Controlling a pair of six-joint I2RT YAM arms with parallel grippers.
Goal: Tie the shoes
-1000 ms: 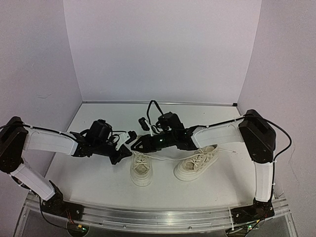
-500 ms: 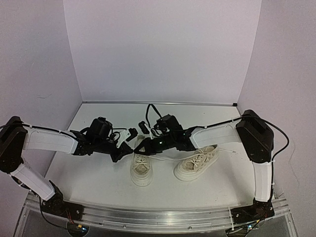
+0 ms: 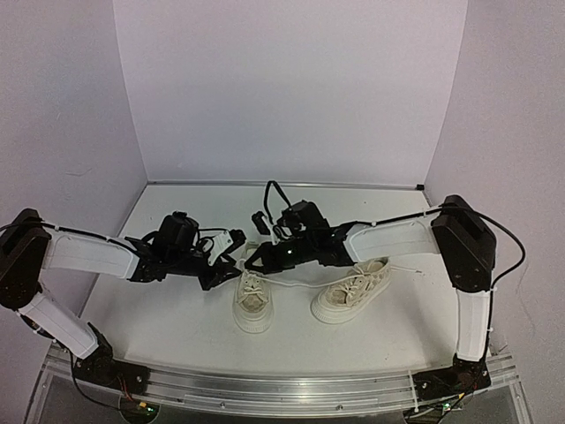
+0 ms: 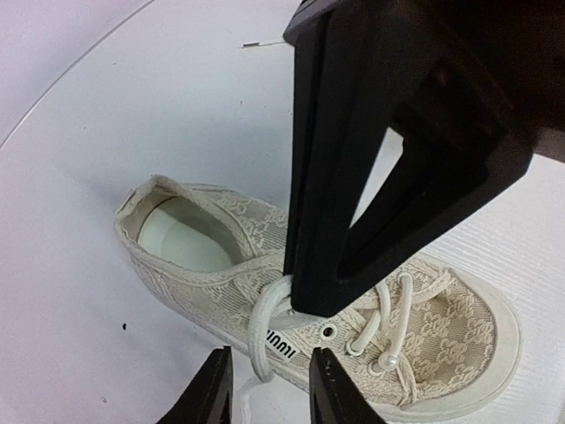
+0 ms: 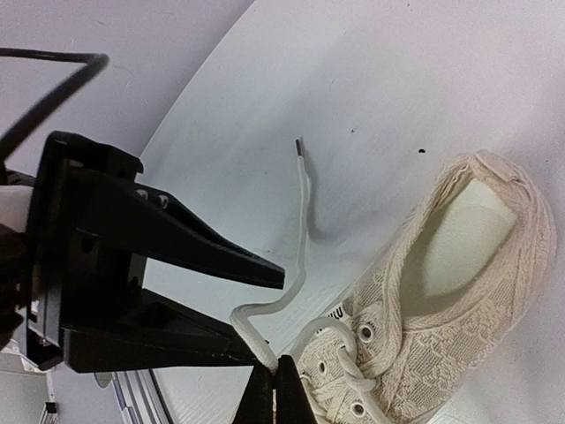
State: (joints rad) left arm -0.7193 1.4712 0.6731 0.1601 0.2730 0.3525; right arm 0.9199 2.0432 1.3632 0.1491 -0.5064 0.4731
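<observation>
Lace [image 5: 303,221] sits pinched in your right gripper [image 5: 274,390] at the frame's bottom centre; your left gripper [image 4: 269,393] stands narrowly parted by the shoe [image 4: 441,327].

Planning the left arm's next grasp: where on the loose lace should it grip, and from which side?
Likely the raised bend of the lace beside where the right gripper pinches it: it arches off the table, while the tail lies flat. Approach from the left, jaws straddling it.

Bright, even light, soft shadows — mild blur in wrist views
</observation>
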